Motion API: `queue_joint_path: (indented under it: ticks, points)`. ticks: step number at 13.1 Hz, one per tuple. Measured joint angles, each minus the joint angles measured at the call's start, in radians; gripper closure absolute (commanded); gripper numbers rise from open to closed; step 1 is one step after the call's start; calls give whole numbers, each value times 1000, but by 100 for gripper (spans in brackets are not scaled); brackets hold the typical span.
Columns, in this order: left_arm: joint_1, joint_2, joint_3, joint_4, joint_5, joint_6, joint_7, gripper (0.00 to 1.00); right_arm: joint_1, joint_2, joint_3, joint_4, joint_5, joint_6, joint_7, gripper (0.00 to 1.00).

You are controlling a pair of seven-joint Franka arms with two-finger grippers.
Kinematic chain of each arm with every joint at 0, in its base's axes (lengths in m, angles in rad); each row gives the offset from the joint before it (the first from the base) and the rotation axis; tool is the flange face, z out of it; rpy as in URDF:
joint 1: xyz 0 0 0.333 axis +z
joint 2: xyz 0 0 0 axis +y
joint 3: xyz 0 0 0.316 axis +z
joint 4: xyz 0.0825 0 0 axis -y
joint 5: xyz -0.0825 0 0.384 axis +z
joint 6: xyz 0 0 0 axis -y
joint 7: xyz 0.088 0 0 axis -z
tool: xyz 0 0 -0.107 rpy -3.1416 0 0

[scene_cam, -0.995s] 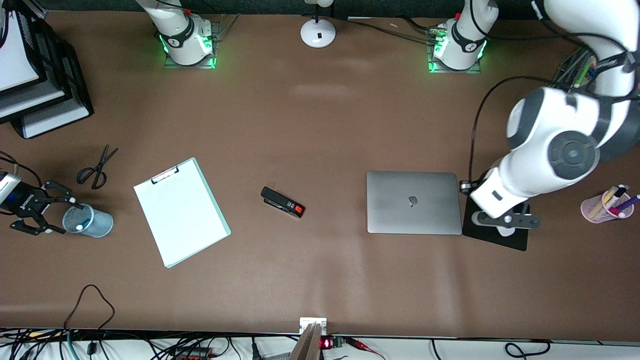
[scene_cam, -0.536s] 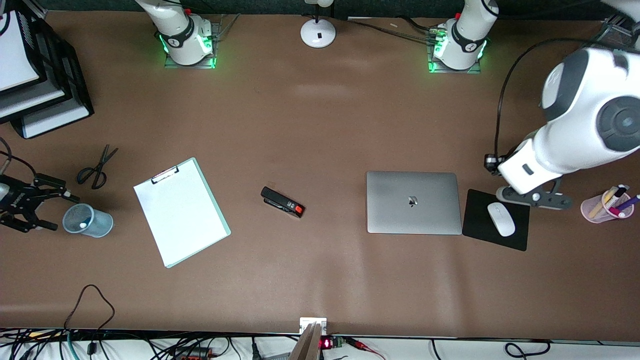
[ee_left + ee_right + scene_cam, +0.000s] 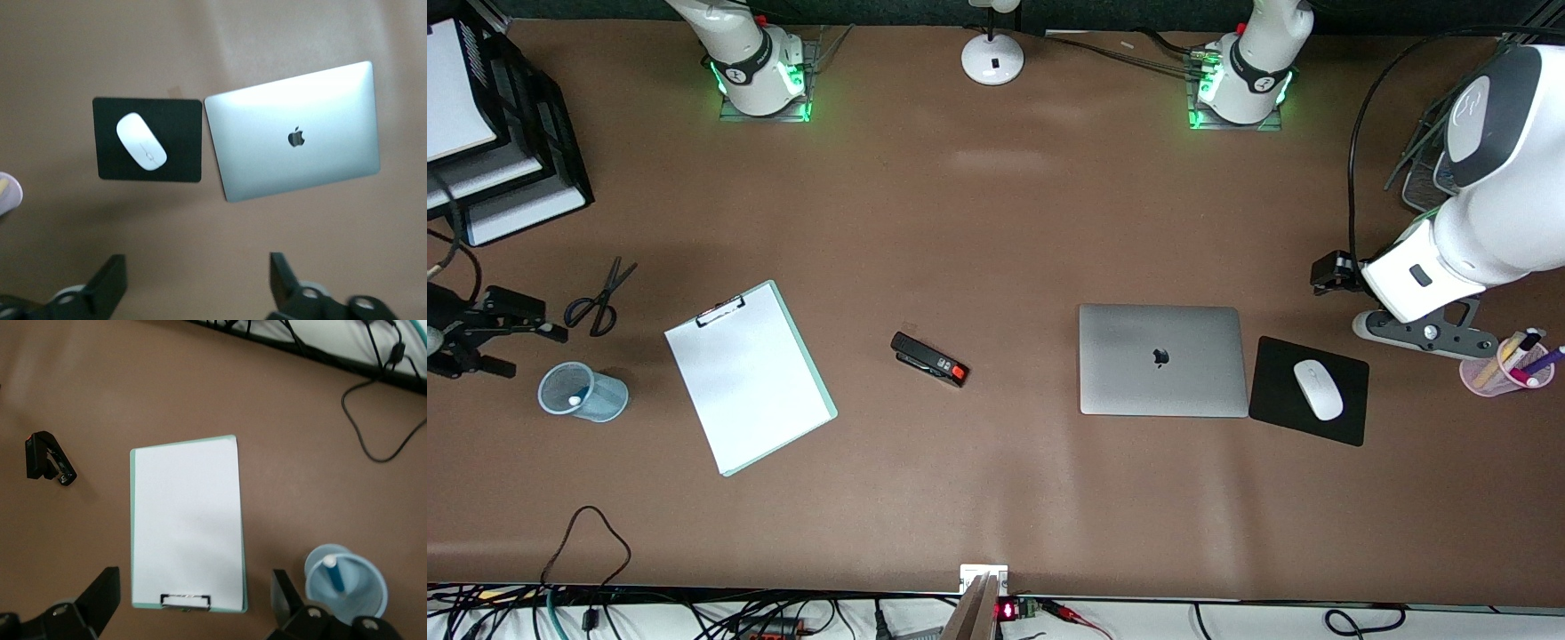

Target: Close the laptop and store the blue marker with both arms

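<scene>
1. While both arms hang high, I see the closed laptop (image 3: 1162, 359) with broad bare tabletop at its twelve, six and nine o'clock; the mouse pad (image 3: 1352, 422) sits just beside it at three.
2. The left gripper (image 3: 1424, 332) hovers over bare table, the laptop at its eight o'clock, fingers (image 3: 107, 287) spread wide and holding nothing.
3. The right gripper (image 3: 529, 349) hovers near the table's end, fingers (image 3: 100, 590) likewise apart and empty; the pale-blue cup (image 3: 609, 407) stands at its five o'clock.
4. The blue marker (image 3: 333, 575) stands tip-up inside that cup. The right wrist view shows its blue barrel, whereas the front view shows little more than its white tip.
</scene>
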Motion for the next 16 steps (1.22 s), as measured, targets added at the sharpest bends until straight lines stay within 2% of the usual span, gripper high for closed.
queue_joint_path:
  ticks: [5,11,13,16]
  points:
    - [4,5,5,0,0,51,4,0,88,-80,1,-2,-198,-146,343,0]
    - [25,-5,20,-6,-7,76,4,0,92,-197,-6,-74,-240,-200,465,0]
    - [26,-52,57,-63,-11,126,3,0,93,-233,-4,-89,-253,-227,527,0]
    - [15,-184,118,-238,-27,239,3,0,100,-300,0,-139,-304,-231,552,0]
